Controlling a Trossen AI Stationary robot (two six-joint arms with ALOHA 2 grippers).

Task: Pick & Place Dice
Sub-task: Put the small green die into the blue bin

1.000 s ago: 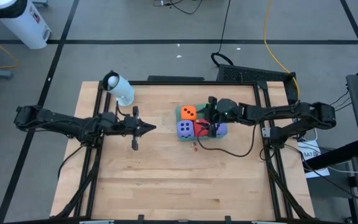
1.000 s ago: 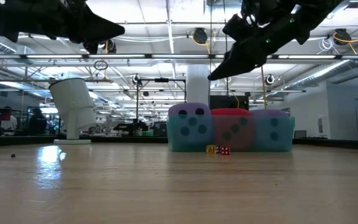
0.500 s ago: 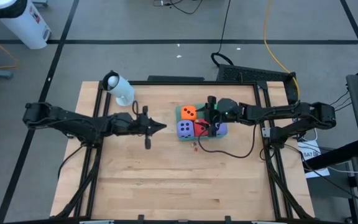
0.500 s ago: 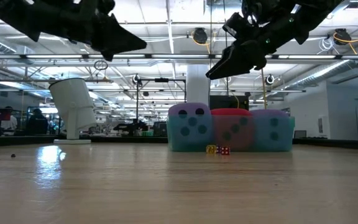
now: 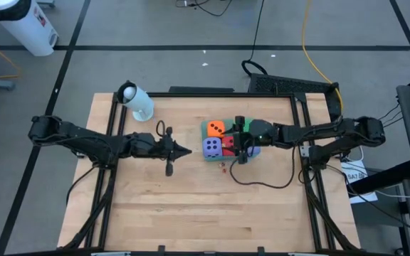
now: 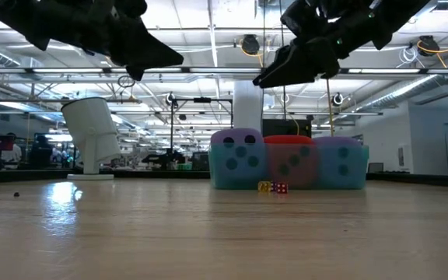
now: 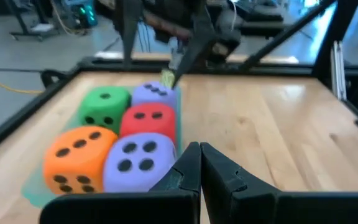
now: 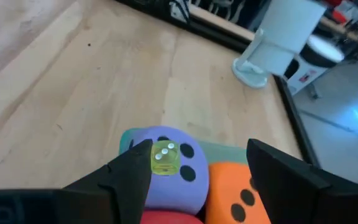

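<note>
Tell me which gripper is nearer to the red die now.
Right. The right gripper hangs directly above the dice cluster at the red die, jaws open. The left gripper hovers off to the cluster's side, beyond the purple die, jaws shut.

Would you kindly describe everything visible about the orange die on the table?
The orange die is a soft-looking foam cube with rounded edges and black pips, three showing on top in the left wrist view. It sits upright in a tight cluster, pressed against a purple die beside it and the green die behind it, all resting on a teal tray near the table's middle. No gripper touches it.
</note>
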